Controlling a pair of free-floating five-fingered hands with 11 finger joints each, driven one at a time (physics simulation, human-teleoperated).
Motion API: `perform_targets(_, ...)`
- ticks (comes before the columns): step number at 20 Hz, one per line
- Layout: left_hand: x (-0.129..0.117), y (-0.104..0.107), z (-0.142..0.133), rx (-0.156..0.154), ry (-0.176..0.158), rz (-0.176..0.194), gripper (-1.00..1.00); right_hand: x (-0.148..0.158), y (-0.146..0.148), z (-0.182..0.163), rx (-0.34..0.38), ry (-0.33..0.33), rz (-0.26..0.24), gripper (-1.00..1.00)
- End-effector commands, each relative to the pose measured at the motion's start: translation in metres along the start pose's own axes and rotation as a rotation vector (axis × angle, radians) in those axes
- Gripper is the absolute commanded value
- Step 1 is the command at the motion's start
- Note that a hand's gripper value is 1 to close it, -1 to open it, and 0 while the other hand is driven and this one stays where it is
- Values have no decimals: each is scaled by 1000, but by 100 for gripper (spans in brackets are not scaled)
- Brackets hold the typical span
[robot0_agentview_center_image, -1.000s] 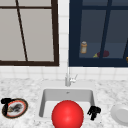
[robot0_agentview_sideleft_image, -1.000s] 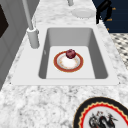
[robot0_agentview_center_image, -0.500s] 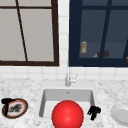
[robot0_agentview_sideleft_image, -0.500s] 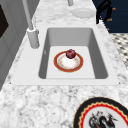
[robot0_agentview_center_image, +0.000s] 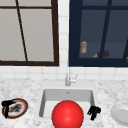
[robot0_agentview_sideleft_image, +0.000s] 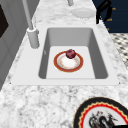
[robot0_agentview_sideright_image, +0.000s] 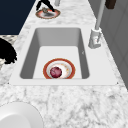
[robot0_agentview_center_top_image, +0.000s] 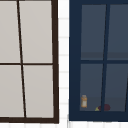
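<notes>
Fingers: left hand (robot0_agentview_center_image: 6, 106) open over patterned plate (robot0_agentview_center_image: 18, 110) | right hand (robot0_agentview_center_image: 93, 112) curled, empty, beside sink (robot0_agentview_center_image: 45, 100)

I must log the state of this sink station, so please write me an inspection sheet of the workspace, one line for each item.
Surface: marbled counter around a white sink.
Things at the hands: patterned plate on the counter under the left hand; the right sink rim beside the right hand.
Clutter: red-rimmed plate in the sink, carrying a dark red round fruit; plain white plate on the right counter; a large red ball in the front view.
Hands: left hand over the patterned plate's left edge; right hand, fingers curled, at the right sink rim.
Cables: nothing seen.
Surroundings: faucet; pale window; dark cabinet holding a small jar.
</notes>
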Motion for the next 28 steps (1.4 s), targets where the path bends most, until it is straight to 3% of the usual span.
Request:
perform_targets(1, 0, 0, 0, 1, 2, 18, -100, 0, 0, 0, 0, 0, 0, 0)
perform_targets(2, 0, 0, 0, 2, 2, 26, -100, 0, 0, 0, 0, 0, 0, 0)
perform_targets(3, -2, 1, -1, 4, 3, 39, 100, 0, 0, 0, 0, 0, 0, 0)
perform_targets(4, -3, 3, 0, -17, -9, 54, 100, 0, 0, 0, 0, 0, 0, 0)
perform_targets(6, 0, 11, -1, -7, -5, 118, 100, 0, 0, 0, 0, 0, 0, 0)
perform_targets(8, 0, 15, -2, 2, 1, 83, 100, 0, 0, 0, 0, 0, 0, 0)
perform_targets(12, -2, 19, -3, 13, 9, 64, 100, 0, 0, 0, 0, 0, 0, 0)
perform_targets(14, 0, 17, -3, 13, 7, 9, 100, 0, 0, 0, 0, 0, 0, 0)
perform_targets(15, 0, 17, -3, 14, 9, -3, 100, 0, 0, 0, 0, 0, 0, 0)
perform_targets(16, -1, 18, -1, 24, 8, 7, 100, 0, 0, 0, 0, 0, 0, 0)
perform_targets(17, 0, 19, -3, 24, 6, -12, 100, 0, 0, 0, 0, 0, 0, 0)
perform_targets(25, 38, 65, -38, 10, 3, 29, 100, 0, 0, 0, 0, 0, 0, 0)
perform_targets(28, 52, 83, -52, 6, -1, 28, 100, 0, 0, 0, 0, 0, 0, 0)
